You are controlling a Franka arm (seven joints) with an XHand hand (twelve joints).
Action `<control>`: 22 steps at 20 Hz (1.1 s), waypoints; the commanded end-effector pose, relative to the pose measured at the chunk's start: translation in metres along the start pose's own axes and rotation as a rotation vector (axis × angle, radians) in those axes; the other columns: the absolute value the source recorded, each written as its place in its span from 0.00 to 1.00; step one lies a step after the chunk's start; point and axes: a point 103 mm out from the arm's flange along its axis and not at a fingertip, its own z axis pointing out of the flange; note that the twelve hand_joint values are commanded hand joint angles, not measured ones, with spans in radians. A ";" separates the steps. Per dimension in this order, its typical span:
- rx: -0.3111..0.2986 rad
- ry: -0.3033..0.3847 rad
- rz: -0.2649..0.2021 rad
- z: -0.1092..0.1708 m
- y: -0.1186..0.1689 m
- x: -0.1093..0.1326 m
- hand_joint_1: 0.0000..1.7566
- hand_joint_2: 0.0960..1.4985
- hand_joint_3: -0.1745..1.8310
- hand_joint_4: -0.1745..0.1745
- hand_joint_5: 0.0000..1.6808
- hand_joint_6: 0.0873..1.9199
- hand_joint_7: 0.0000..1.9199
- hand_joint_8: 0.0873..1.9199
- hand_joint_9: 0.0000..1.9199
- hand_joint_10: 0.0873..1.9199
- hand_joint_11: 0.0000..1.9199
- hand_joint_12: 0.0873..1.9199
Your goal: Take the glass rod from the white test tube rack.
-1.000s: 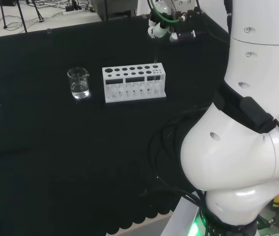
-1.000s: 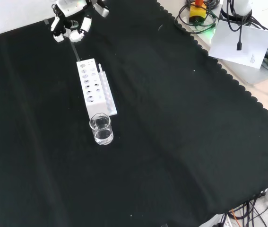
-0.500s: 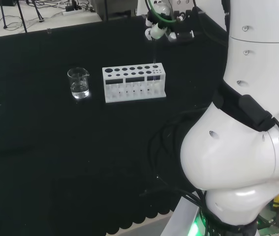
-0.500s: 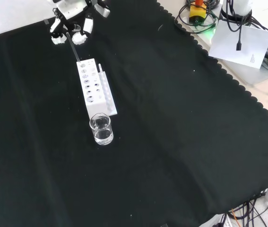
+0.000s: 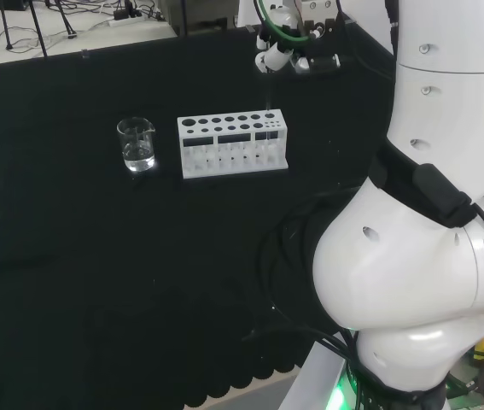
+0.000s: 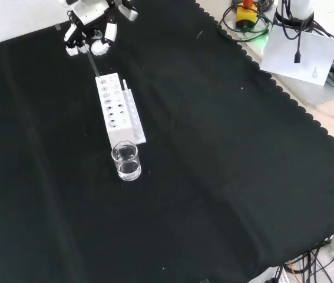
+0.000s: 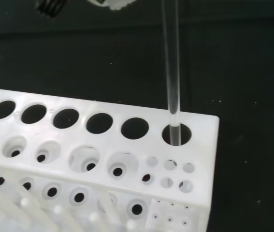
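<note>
While its tip sits in the rack (image 7: 98, 159), the hand (image 6: 90, 36) has its fingers apart around the glass rod (image 7: 171, 72).

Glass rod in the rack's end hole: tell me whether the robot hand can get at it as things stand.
Probably yes. The glass rod stands in the end hole of the white test tube rack, rising free above it. The robot hand is at its top, fingers curled round it; nothing blocks it.
</note>
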 end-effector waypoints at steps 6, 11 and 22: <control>-0.010 -0.007 -0.009 0.000 0.002 0.005 0.58 0.56 0.40 0.00 0.45 0.52 0.63 0.49 0.91 0.39 0.89 0.52; -0.062 -0.050 0.012 -0.006 0.000 0.003 0.67 0.59 0.33 0.00 0.54 0.60 0.61 0.61 0.87 0.46 0.94 0.41; -0.254 0.008 0.003 -0.044 -0.013 0.012 0.73 0.51 0.39 0.00 0.58 0.43 0.56 0.66 0.83 0.49 0.84 0.43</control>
